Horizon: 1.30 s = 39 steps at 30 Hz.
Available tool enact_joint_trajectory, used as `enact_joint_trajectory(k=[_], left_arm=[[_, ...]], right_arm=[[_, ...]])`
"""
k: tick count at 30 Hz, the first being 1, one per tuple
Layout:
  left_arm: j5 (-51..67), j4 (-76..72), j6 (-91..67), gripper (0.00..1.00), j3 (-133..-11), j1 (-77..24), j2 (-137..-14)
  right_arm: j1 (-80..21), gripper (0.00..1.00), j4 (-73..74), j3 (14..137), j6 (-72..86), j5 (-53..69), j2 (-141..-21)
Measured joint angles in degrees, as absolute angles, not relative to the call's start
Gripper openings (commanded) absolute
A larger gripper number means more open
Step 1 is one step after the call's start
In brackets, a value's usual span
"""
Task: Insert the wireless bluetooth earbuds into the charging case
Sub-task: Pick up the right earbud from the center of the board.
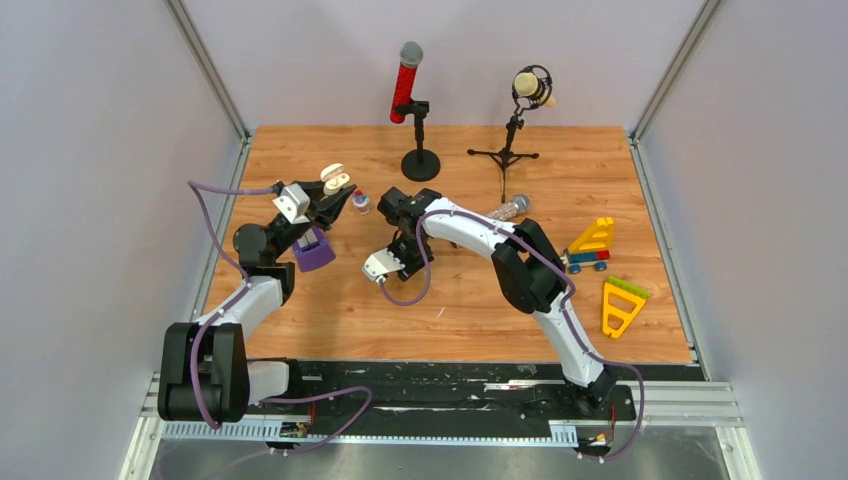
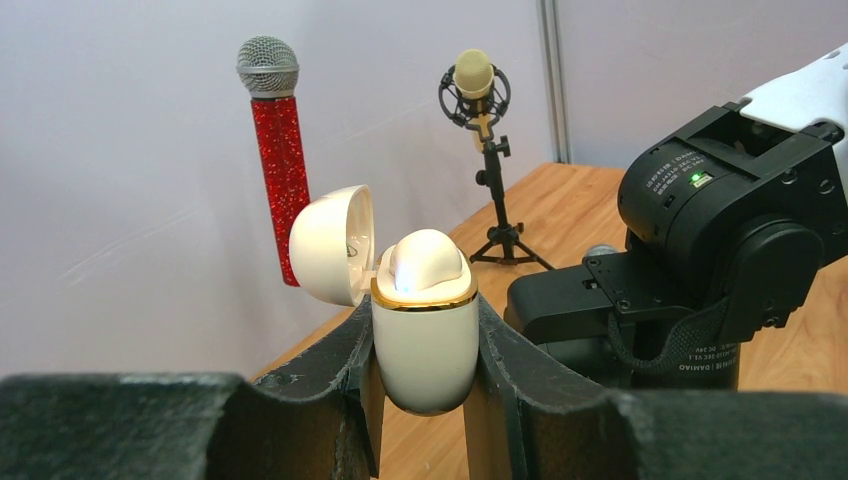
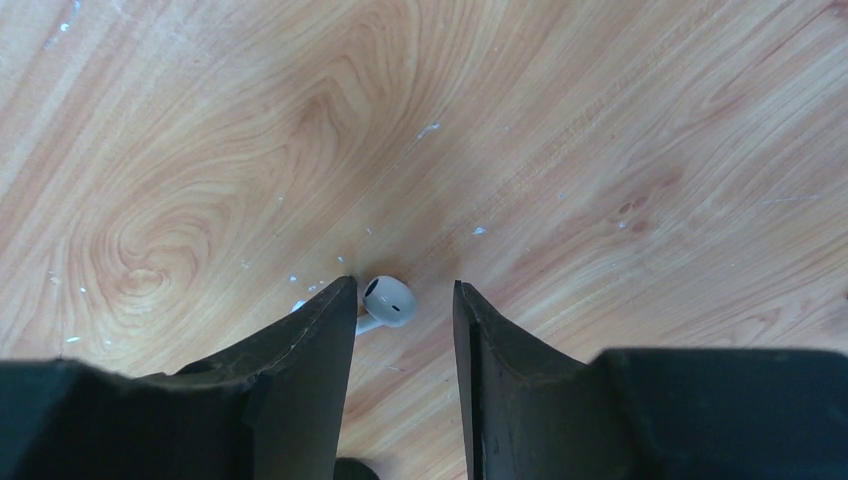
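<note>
Pickup stage, nothing visibly inserted yet. Left end effector [image 2: 425, 322] pinches the cream charging case [image 2: 425, 345], held up off the surface [image 3: 600, 150] with its lid flipped open; can't tell whether a bud already sits inside. Right end effector [image 3: 402, 288] is down at the surface, fingers spread either side of a white earbud [image 3: 390, 300] that lies just beside one finger, not clamped. Left to do: grip, lift, carry to case, seat it.

Right arm [image 2: 740, 220], seemingly close, beside case [image 2: 425, 340]
</note>
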State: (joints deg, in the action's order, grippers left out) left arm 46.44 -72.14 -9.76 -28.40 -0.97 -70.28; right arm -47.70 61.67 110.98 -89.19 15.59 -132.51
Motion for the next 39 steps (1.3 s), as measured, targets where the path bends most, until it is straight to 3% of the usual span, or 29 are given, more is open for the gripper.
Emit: enact_joint_trajectory(k=[7, 11, 26, 32, 39], left_arm=[[46.59, -72.14, -9.76, 0.02, -28.40, -0.97, -70.28], [46.68, -72.14, -9.76, 0.02, -28.40, -0.97, -70.28], [47.48, -72.03, -9.76, 0.02, -28.40, -0.97, -70.28], [47.51, -72.01, -9.76, 0.02, -28.40, -0.97, -70.28], [47.48, -71.83, -9.87, 0.02, -28.40, -0.97, -70.28]], right_arm=[[-47.72, 0.40, 61.65, 111.48, -89.27, 13.52, -132.77], [-47.72, 0.35, 62.13, 111.85, -89.56, 12.95, -133.01], [-48.25, 0.33, 64.14, 113.69, -90.59, 12.64, -134.08], [-48.64, 0.19, 65.82, 115.07, -90.74, 12.01, -134.87], [-48.95, 0.12, 66.87, 117.30, -89.86, 12.53, -135.92]])
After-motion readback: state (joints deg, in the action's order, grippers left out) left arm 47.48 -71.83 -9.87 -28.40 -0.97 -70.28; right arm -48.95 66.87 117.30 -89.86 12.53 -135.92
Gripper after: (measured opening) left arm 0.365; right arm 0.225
